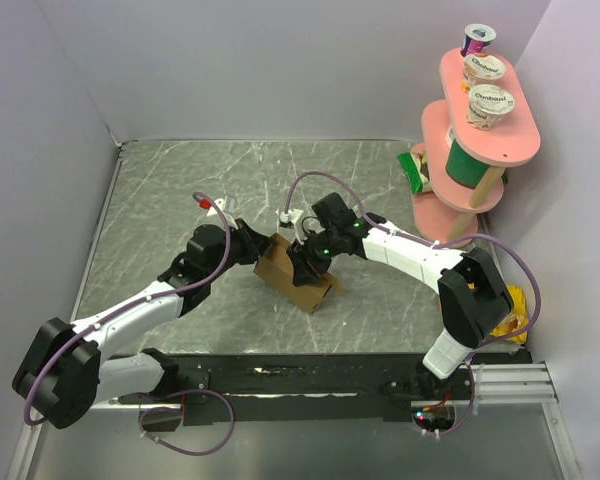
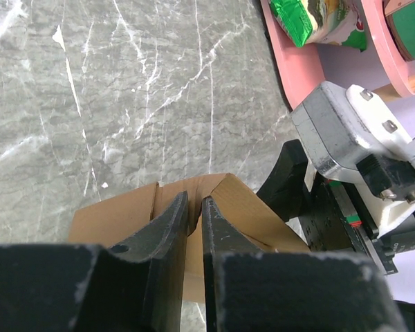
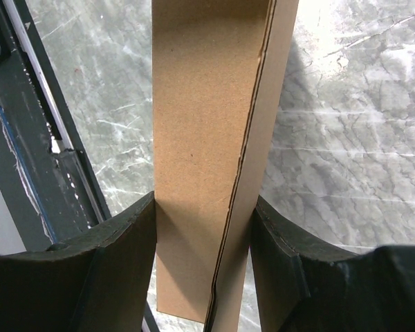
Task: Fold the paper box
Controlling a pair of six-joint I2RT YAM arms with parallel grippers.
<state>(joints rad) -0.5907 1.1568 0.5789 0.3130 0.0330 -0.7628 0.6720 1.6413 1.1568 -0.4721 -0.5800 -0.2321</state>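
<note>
Centrally, paper box [image 1: 280, 268], grey marbled table [image 1: 180, 190], pale walls [image 1: 280, 60]

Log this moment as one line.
left gripper: shut on paper box edge | right gripper: shut across paper box panel | paper box: partly folded, held above table

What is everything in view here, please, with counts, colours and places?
paper box: one, brown, above table centre, between both grippers
table: one, grey marbled, under everything
tiered stand: one, pink, far right
yogurt cups: three, two white and one purple, stand's top tier
roll: one, green, stand's middle tier
snack bag: one, green, stand's lower tier
yellow item: one, beside the right arm's base, unclear what
left gripper: one, black, pinching a box flap
right gripper: one, black, clamped across a box panel
</note>
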